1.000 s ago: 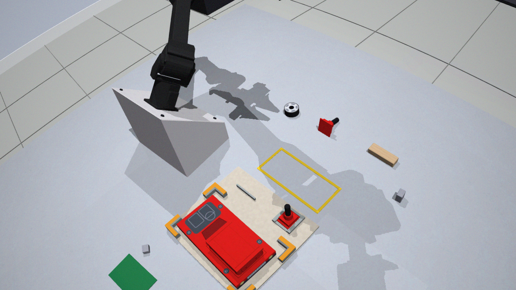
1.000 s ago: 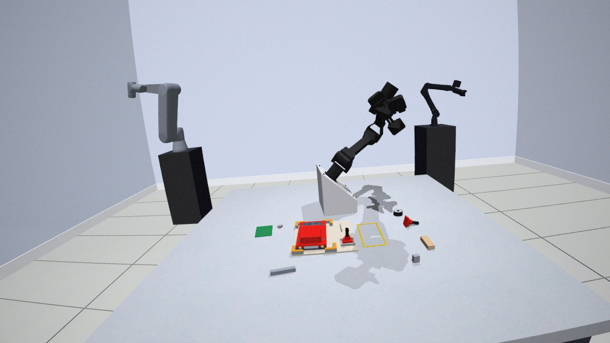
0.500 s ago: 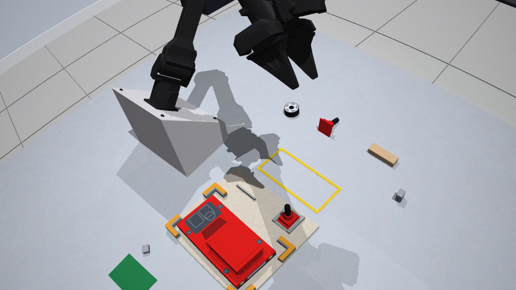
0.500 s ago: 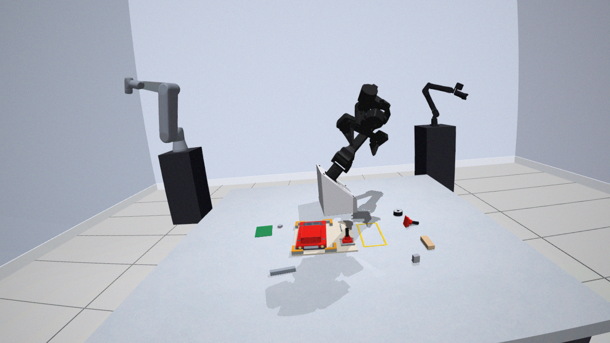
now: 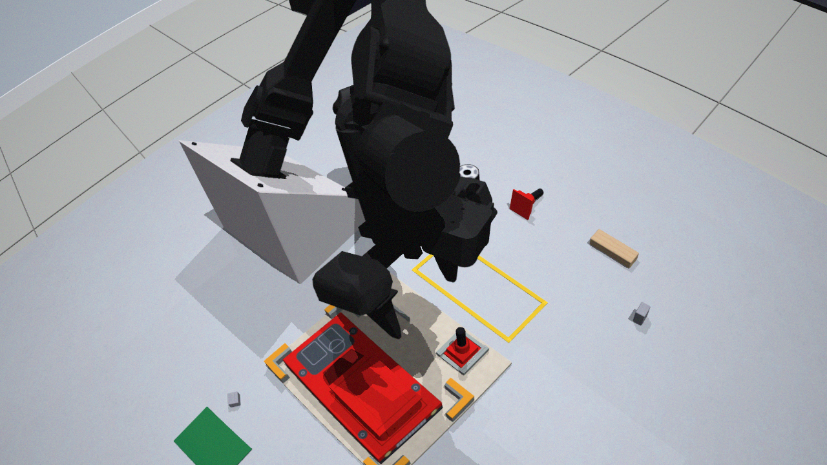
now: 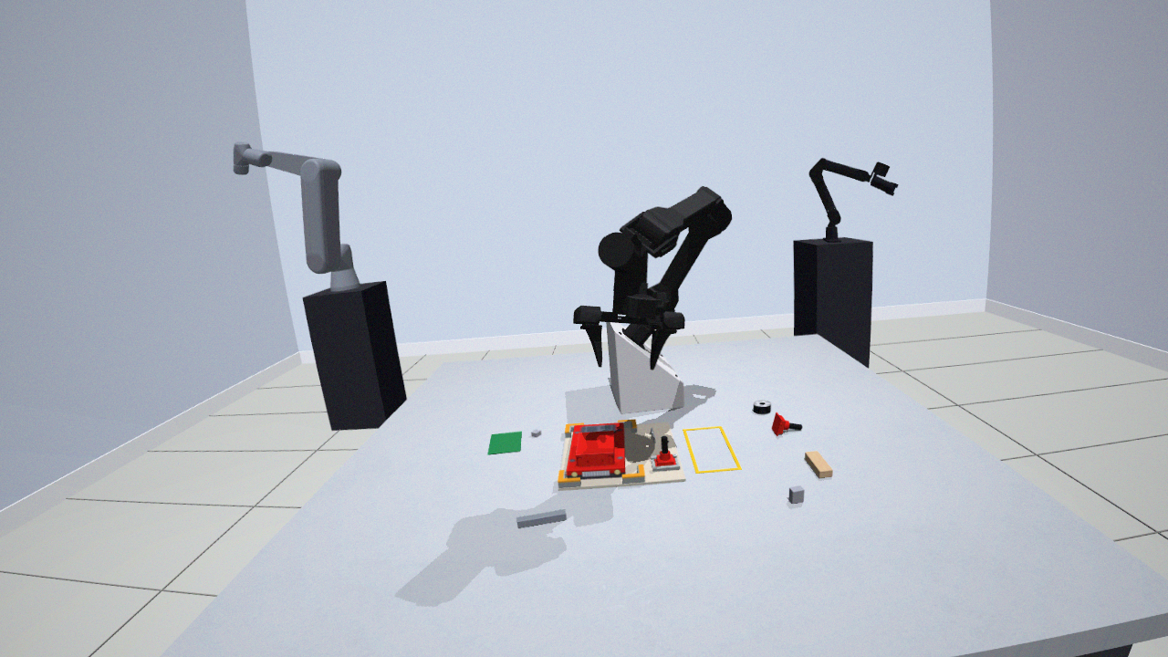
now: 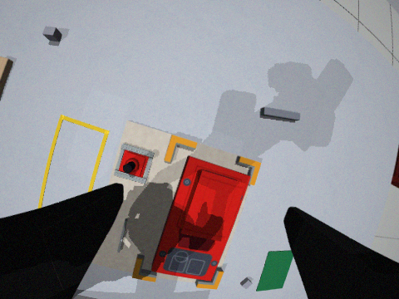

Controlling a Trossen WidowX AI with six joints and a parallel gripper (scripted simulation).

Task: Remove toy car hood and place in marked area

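Nearest in the exterior view lies a small grey bar (image 6: 540, 517) on the table (image 6: 817, 571), well apart from anything that matters here. Just beyond it sits the toy car (image 6: 597, 452) on its beige board (image 6: 620, 482), held in by orange corner brackets (image 5: 278, 361), and the red hood (image 5: 378, 398) is on the car, flush with the body, so the first step is not yet done. On the same board, right of the car, stands a little red post (image 5: 461, 349) in its grey socket. Further right, the yellow marked area (image 6: 711, 449) holds nothing, so the placing is all to come too. Off to the left lies a green square (image 6: 505, 443); to the right, a wooden block (image 6: 818, 464) and a grey cube (image 6: 796, 493), none of them in play. Now up and back: the gripper (image 6: 626, 347) hangs high above the board, fingers spread wide apart, nothing between them, touching nothing. From the wrist view the car lies straight down between the two dark fingertips. By my reckoning it is lined up for a descent; grasp, lift, carry and release all remain.
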